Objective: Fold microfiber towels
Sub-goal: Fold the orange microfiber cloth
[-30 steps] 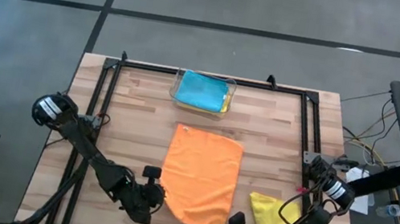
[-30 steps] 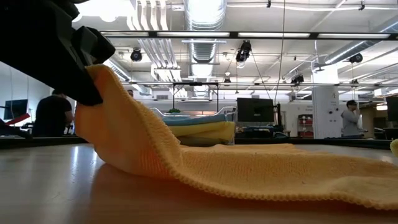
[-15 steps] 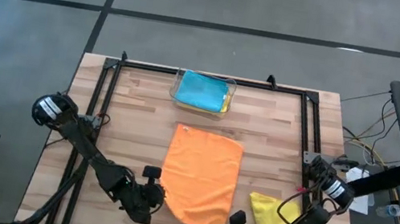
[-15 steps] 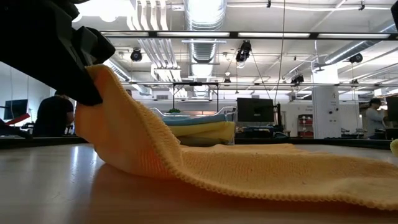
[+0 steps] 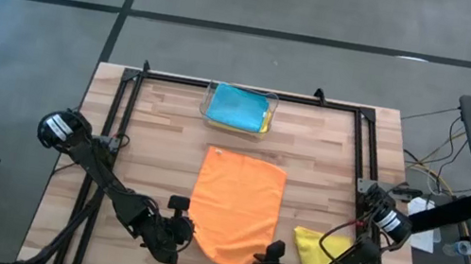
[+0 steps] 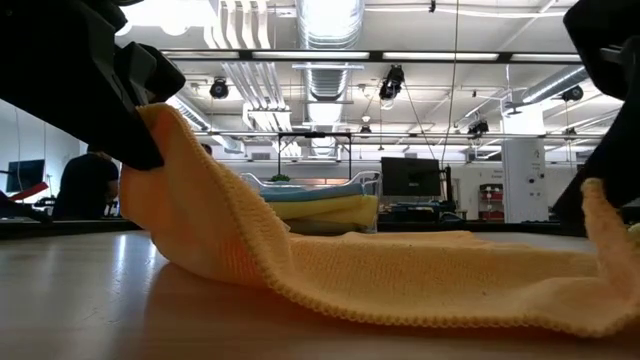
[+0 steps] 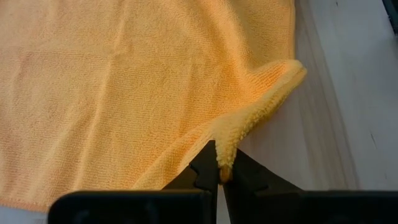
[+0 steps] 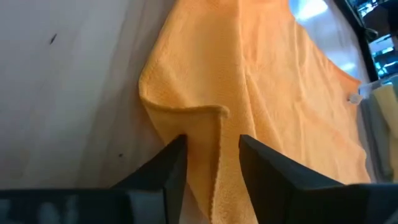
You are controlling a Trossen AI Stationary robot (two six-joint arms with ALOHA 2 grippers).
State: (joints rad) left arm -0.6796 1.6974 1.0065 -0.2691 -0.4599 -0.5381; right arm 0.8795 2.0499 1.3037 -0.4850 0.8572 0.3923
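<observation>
1. High view: the orange towel (image 5: 236, 207) lies spread in the middle of the table (image 5: 327, 157), its near edge towards the arms. The left gripper (image 5: 177, 237) sits at the towel's near left corner, the right gripper (image 5: 272, 261) at its near right corner.

2. Changed in the last second: the right arm has shifted slightly, and its gripper is still at the near right corner, where it already was a second ago. In the low view a dark shape now fills the right side, and the cloth's right end has risen into a small peak.

3. Left wrist view shows the left gripper's fingers (image 7: 207, 167) pinched tight on a raised fold of the towel's edge, as it was a second ago.

4. Right wrist view shows the right fingers (image 8: 171, 163) parted, straddling a folded-up corner; they look not yet closed on it, though contact at the tips is hard to judge.

5. Meaning for the task: both near corners are about to be in hand, so the first fold away from the arms looks close.

6. Two more towels, light blue over yellow, sit in the clear bin (image 5: 265, 99) at the far edge
</observation>
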